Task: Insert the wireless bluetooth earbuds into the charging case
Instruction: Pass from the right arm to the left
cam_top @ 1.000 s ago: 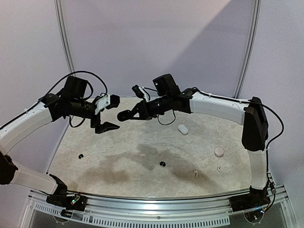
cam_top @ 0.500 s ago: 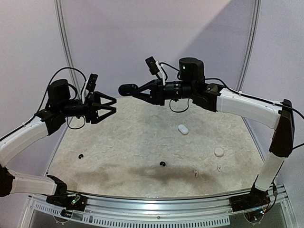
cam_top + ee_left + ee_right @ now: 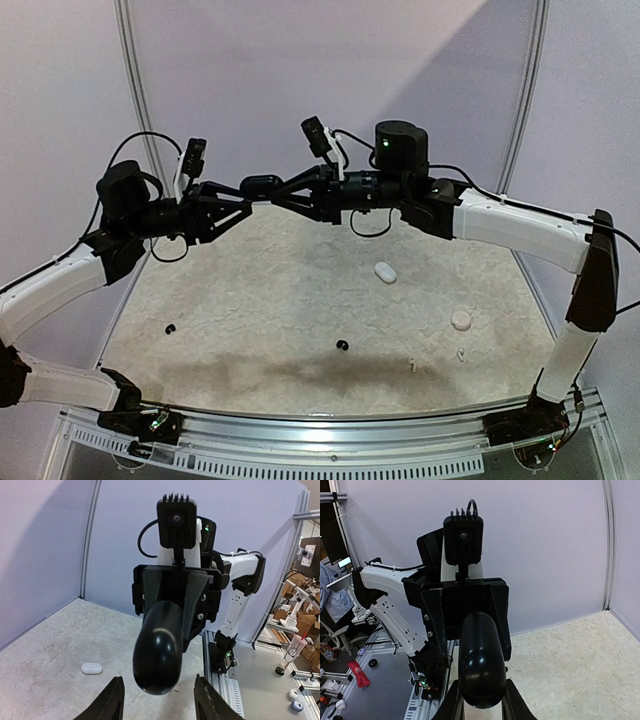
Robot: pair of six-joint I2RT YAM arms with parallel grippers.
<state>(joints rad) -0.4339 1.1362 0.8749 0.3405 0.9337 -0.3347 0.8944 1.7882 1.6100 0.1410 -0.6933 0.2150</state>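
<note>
Charging case (image 3: 262,184) aloft between left pincer (image 3: 244,201) and right pincer (image 3: 278,194); earbuds (image 3: 342,345) below on table (image 3: 250,300).

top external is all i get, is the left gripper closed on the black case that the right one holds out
observer: no. the left wrist view shows the left gripper open, with a gap between each finger and the black charging case.
operator: and is the right one really gripping it
observer: yes. the right wrist view shows the right gripper shut on the case, both fingers pressed against its sides.
</note>
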